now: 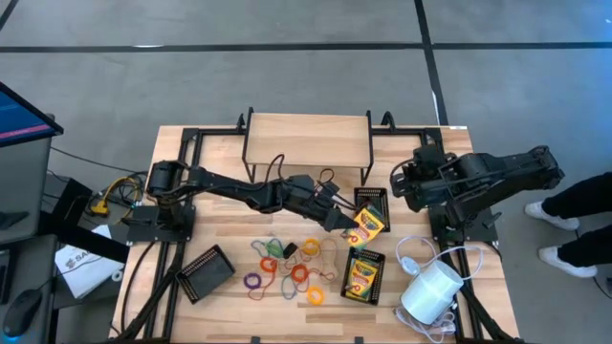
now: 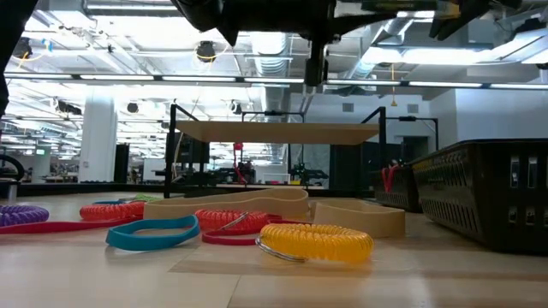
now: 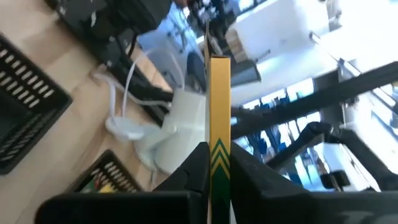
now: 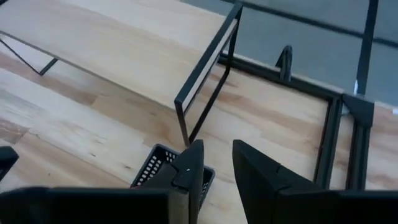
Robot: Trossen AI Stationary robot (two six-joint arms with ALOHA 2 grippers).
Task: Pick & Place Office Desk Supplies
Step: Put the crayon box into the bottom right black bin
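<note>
- The left gripper point(image 3: 217, 171) pinches a crayon box point(image 3: 219, 106) edge-on, its fingers point(image 3: 193, 165) closed flat against the two broad faces so the thin box stands straight out past the fingertips.
- In the high view the left gripper point(image 1: 346, 222) reaches across the table, holding the box point(image 1: 367, 225) at the near end of a mesh tray point(image 1: 372, 199); the narrow grip seems meant for slotting the box in on its edge.
- A second crayon box point(image 1: 361, 274) lies flat in another tray point(image 1: 348, 290) just beyond the fingertips, toward the table's front edge.
- A heap of elastic loops point(image 1: 287, 268) lies loose on the wood beside the left fingers, not yet sorted.
- A third tray point(image 1: 205, 272) sits well apart, near the left front corner.
- The right gripper point(image 4: 214, 165) waits by the shelf point(image 4: 112, 46), jaws a little apart and holding nothing, one tray corner point(image 4: 155, 163) just ahead of its fingers.
- Room is tight: the shelf's black leg point(image 1: 365, 153) stands just behind the tray, and a white cylinder point(image 1: 430, 291) with its cord point(image 1: 411, 256) crowds the right side beyond the held box.
- The open wood between loops and shelf looks like the left arm's clearest way back.
</note>
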